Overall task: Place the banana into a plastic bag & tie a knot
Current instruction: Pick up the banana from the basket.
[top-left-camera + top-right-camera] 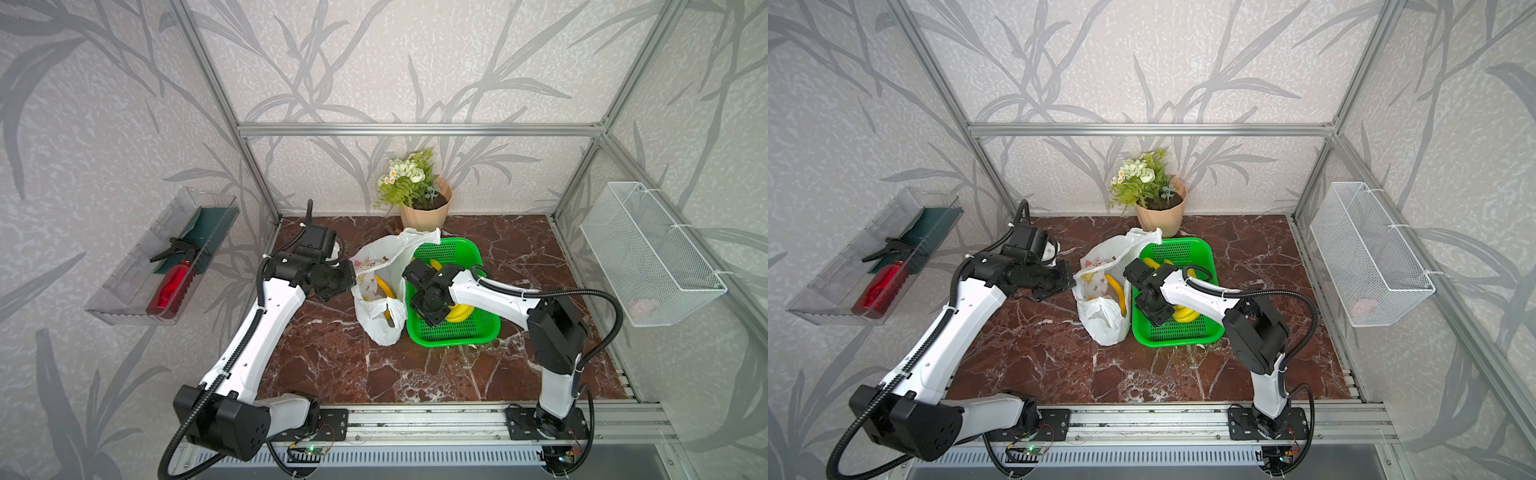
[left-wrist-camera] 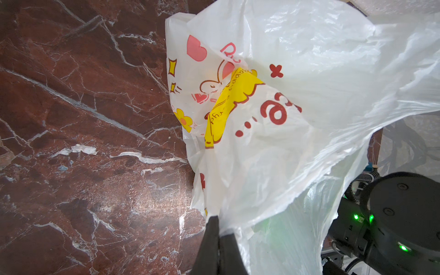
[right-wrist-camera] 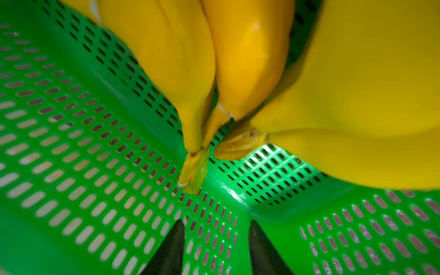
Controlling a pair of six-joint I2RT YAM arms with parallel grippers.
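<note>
Left claw: your left gripper point(image 2: 217, 229) is pinched together on a fold of the plastic bag point(image 2: 297, 59). The film bunches out from between its fingers.
Right claw: your right gripper point(image 3: 215, 225) hangs inside the green perforated basket point(image 3: 95, 166). Its fingers are apart with nothing between them, just short of the stem ends of the banana bunch point(image 3: 171, 59).
Bag: it lies crumpled on the marble tabletop point(image 2: 71, 119) between your two arms, touching the basket's side. One flap leans onto the basket rim.
Banana: in both top views one banana point(image 1: 383, 286) shows yellow inside the bag's open mouth. The rest are in the basket.
Knot: no knot is visible, and I judge that step not yet begun.
Risk, film: you hold only a thin fold. Pull hard and it may tear or slide out, and the mouth would then collapse over the fruit.
Risk, bunch: the stems lie close together and two look joined. Close there and you may lift more than one banana, too bulky for the mouth.
Risk, basket: your right fingertips sit near the slotted floor. A tip caught in a slot would drag the basket into the bag.
Risk, flap: sweep the right arm across and it may snag the leaning flap.
Risk, handles: you cannot tell the loop handles apart in these views, so find them before you tie.
</note>
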